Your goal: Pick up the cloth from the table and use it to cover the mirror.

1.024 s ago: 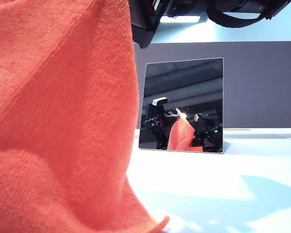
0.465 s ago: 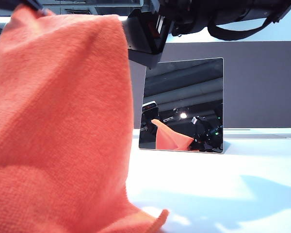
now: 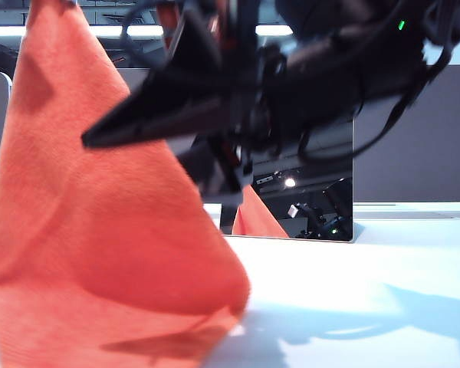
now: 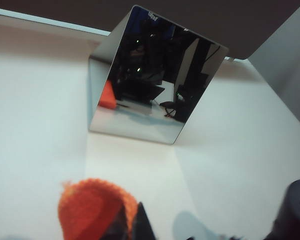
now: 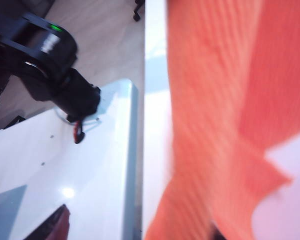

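Left claw was clamped tight on a top corner of the cloth, which hung from it as a tall orange drape, its long axis vertical and its hem resting on the table near the front left edge. Farther back on the table stood the mirror, upright and uncovered, facing that claw. Right claw hung wide open and empty, just beside the cloth's free edge, probably the nearer one to spread it.

The orange cloth hangs left, a dark hand crossing before the mirror.
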Robot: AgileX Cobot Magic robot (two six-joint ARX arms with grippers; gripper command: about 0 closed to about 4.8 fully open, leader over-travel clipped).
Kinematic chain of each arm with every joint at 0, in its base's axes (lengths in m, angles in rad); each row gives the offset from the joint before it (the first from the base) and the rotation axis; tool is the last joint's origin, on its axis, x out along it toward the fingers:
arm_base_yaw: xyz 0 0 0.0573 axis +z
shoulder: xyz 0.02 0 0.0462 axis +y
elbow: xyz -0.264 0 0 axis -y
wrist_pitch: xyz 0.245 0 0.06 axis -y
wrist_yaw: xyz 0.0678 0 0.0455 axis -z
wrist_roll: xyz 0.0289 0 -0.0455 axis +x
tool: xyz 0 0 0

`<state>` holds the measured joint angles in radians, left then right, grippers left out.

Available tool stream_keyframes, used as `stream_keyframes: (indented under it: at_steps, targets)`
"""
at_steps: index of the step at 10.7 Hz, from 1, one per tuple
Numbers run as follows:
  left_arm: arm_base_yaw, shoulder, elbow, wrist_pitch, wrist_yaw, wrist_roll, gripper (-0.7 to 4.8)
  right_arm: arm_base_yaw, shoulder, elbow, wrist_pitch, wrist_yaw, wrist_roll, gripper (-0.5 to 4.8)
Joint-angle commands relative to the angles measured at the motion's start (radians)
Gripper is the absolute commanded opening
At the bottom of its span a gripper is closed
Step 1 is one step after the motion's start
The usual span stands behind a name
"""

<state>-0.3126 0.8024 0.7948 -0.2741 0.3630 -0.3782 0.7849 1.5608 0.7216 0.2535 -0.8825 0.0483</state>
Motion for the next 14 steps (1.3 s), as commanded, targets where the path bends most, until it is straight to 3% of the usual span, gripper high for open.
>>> stream_keyframes:
  at_steps: [1,3,4,5,6,9,10,12,13,14]
  targets:
    - [0.002,-0.003,0.106,-0.010,0.000,0.027,-0.05,-0.002,0.090,0.004,0.061,0.097,0.010,3.06]
    - [0.002,-0.031,0.106,0.032,0.090,-0.001,-0.05,-0.002,0.092,0.004,0.066,0.151,0.011,3.05]
    - [0.002,-0.061,0.143,0.055,0.126,-0.018,-0.05,-0.002,0.092,0.005,0.076,0.187,0.012,2.69]
    - [0.002,-0.061,0.166,-0.096,0.056,0.048,-0.05,-0.004,0.087,0.005,0.297,0.205,0.122,-0.05]
    - [0.002,-0.057,0.165,-0.087,-0.053,0.098,-0.05,-0.237,-0.198,0.005,0.345,0.531,0.192,-0.04]
    - [0.002,0.080,0.165,0.084,0.004,0.098,-0.05,-0.251,-0.254,0.005,0.343,0.634,0.188,-0.05]
    - [0.002,0.198,0.165,0.182,0.004,0.098,-0.05,-0.251,-0.263,0.005,0.341,0.711,0.187,-0.04]
    - [0.002,0.274,0.165,0.251,0.004,0.098,-0.05,-0.258,-0.277,0.005,0.310,0.870,0.174,-0.05]
    - [0.002,0.283,0.165,0.315,-0.004,0.098,-0.05,-0.270,-0.285,0.005,0.301,1.003,0.106,-0.05]
    - [0.002,0.285,0.165,0.350,-0.012,0.099,-0.05,-0.278,-0.288,0.005,0.301,1.036,0.089,-0.05]
